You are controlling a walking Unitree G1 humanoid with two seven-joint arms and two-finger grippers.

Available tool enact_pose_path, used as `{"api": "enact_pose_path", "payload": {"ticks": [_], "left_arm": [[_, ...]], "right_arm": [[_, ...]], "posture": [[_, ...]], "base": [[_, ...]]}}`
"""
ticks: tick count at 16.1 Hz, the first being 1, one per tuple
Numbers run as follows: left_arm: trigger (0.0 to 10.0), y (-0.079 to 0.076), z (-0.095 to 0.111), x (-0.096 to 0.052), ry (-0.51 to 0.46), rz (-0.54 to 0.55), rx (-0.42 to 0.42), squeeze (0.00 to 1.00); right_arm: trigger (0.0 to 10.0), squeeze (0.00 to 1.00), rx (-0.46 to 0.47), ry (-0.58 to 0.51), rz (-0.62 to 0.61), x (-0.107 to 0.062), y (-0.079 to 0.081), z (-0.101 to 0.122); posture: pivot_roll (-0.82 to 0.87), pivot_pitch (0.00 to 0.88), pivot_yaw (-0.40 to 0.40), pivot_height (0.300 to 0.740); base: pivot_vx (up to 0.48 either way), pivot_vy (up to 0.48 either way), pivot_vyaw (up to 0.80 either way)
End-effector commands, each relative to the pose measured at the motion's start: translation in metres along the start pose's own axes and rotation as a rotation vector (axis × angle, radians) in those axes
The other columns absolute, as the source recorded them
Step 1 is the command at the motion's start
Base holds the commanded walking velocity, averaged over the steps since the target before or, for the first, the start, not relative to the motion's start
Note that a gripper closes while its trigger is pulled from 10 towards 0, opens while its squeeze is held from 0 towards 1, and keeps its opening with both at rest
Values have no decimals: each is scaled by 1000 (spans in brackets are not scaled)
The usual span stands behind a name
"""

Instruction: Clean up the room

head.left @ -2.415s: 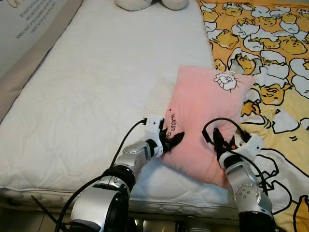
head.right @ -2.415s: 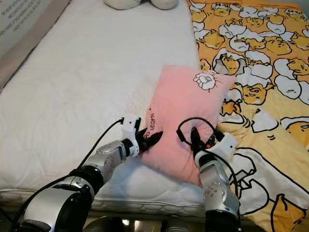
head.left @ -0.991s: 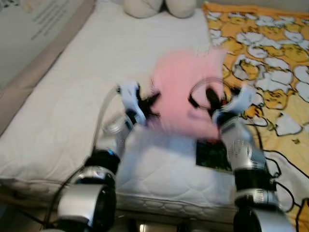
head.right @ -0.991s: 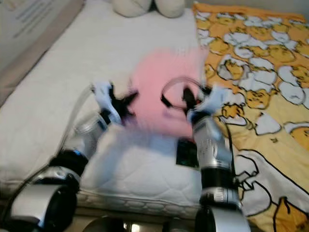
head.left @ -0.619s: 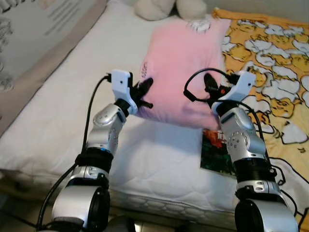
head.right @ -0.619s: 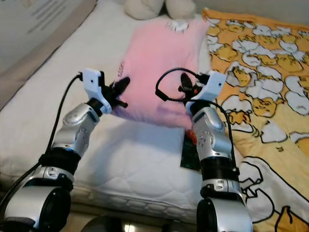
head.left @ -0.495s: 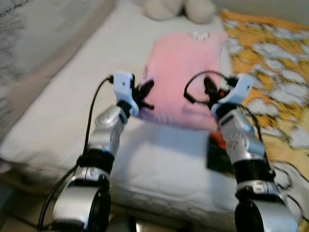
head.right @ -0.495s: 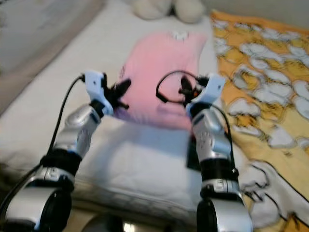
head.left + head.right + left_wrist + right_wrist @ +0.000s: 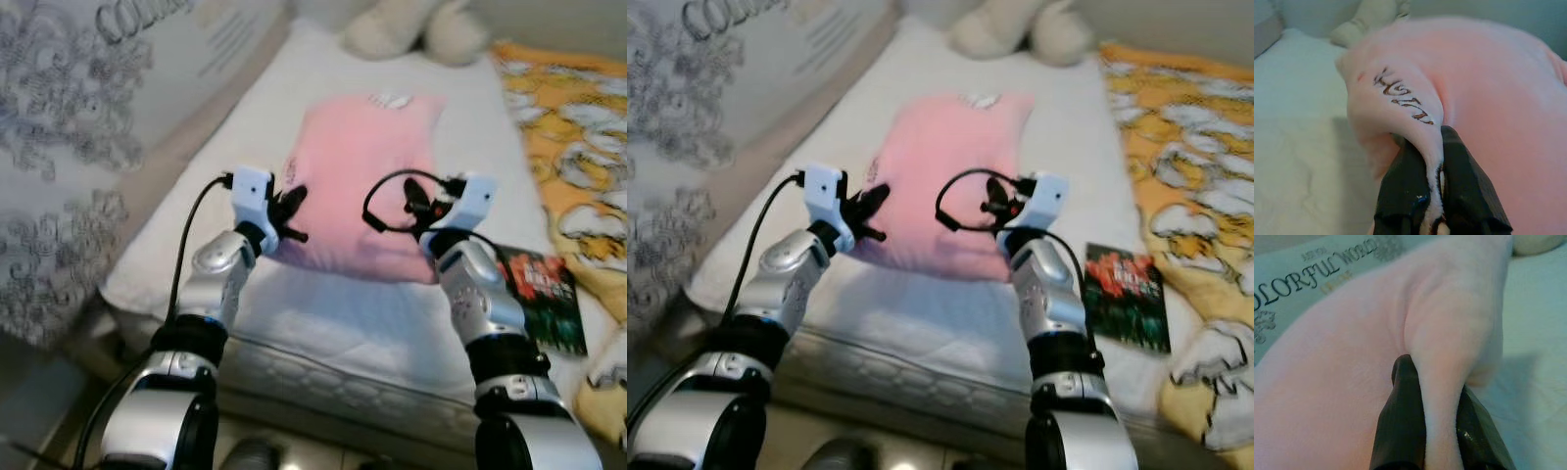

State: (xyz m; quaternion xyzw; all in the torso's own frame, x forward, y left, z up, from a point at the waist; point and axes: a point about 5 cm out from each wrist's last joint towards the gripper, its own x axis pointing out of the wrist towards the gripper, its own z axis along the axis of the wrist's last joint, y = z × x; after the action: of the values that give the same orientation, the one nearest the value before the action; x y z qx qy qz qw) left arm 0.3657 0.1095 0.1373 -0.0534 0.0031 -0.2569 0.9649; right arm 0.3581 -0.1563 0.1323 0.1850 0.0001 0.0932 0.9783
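Note:
A pink pillow (image 9: 362, 176) with dark lettering and a small white emblem is held up over the white mattress (image 9: 333, 323). My left gripper (image 9: 291, 211) is shut on its near left corner, and in the left wrist view the black fingers (image 9: 1405, 196) pinch a fold of pink fabric (image 9: 1415, 107). My right gripper (image 9: 416, 208) is shut on the near right edge; in the right wrist view its fingers (image 9: 1405, 421) clamp a ridge of the pillow (image 9: 1352, 372).
A dark book with a red picture (image 9: 537, 299) lies on the mattress to the right of the pillow. An orange and white patterned blanket (image 9: 578, 147) covers the right side of the bed. A cream plush toy (image 9: 411, 29) sits at the head. A printed wall panel (image 9: 88, 117) runs along the left.
Both grippers have lifted the pillow off the mattress and carried it to the left across the bed, uncovering the book beneath. The camera has shifted left, bringing the printed wall panel into view.

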Motion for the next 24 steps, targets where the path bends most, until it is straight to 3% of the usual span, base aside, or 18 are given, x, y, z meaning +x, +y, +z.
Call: {"api": "enact_pose_path", "payload": {"ticks": [1, 14, 21, 22, 23, 24], "left_arm": [[0, 7, 10, 0, -22, 18, 28, 0], [0, 11, 9, 3, -9, 26, 26, 0], [0, 6, 11, 17, 43, 34, 101, 0], [10000, 3, 10, 20, 64, 48, 114, 0], [10000, 1, 10, 22, 72, 49, 116, 0], [10000, -3, 8, 26, 90, 56, 125, 0]], "right_arm": [[0, 0, -27, -58, -2, 2, 0, 11], [0, 0, -67, -41, 10, 1, 0, 4], [0, 0, -115, 12, 17, 4, -4, -6], [4941, 0, -139, 53, 15, 6, -9, -10], [4941, 0, -148, 76, 18, 6, -11, -13], [10000, 0, -173, 123, 5, 7, -18, -17]], "posture": [[37, 0, -28, 740], [40, 0, -37, 740], [34, 0, -33, 740], [34, 0, -29, 740], [35, 0, -27, 740], [42, 0, -29, 740]], "base": [[300, 375, 0], [308, 367, 0], [65, 0, 0], [0, 0, 0], [0, 0, 0], [0, 0, 0]]}}
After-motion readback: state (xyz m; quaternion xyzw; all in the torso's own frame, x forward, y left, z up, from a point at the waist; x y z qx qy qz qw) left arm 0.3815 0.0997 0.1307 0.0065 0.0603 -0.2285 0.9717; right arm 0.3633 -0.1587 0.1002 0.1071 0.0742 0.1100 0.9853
